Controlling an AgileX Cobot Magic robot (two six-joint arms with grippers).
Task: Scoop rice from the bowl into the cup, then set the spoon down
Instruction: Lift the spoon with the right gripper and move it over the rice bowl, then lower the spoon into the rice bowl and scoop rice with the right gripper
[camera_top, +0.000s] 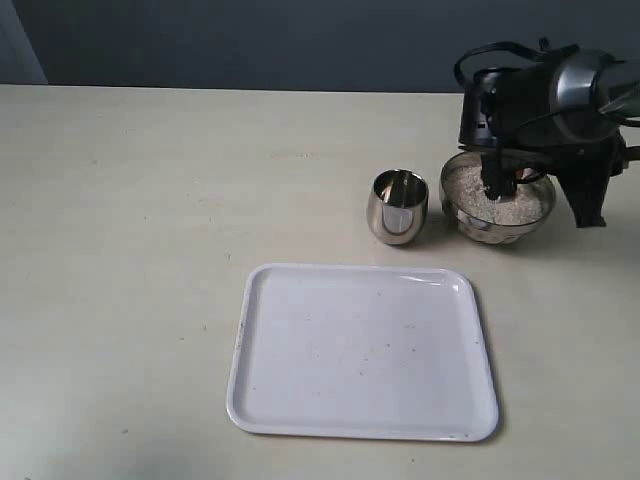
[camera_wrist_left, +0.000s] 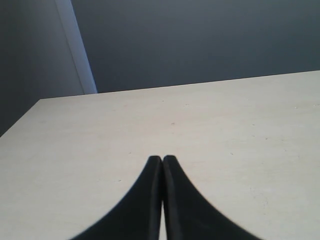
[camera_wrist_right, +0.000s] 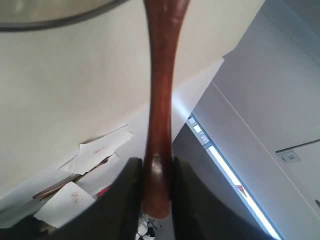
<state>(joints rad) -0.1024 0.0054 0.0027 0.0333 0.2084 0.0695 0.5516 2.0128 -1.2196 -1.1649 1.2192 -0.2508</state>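
Right gripper (camera_top: 497, 178) hangs over the bowl (camera_top: 500, 232), which sits toward the bench's far edge on the right and holds the rice (camera_top: 512, 208). We note its jaws clamped on the butt end of the spoon (camera_wrist_right: 161, 90) — long axis in line with the fingers, head end pointing toward the bowl, the head itself out of view. Cup (camera_top: 398, 205) stands upright just beside the bowl. Left gripper (camera_wrist_left: 162, 159) — fingers pressed together, nothing between them.

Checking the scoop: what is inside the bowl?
The bowl holds a pale heap of rice. The right gripper, gripping the spoon, hangs over it; the spoon's head is hidden.
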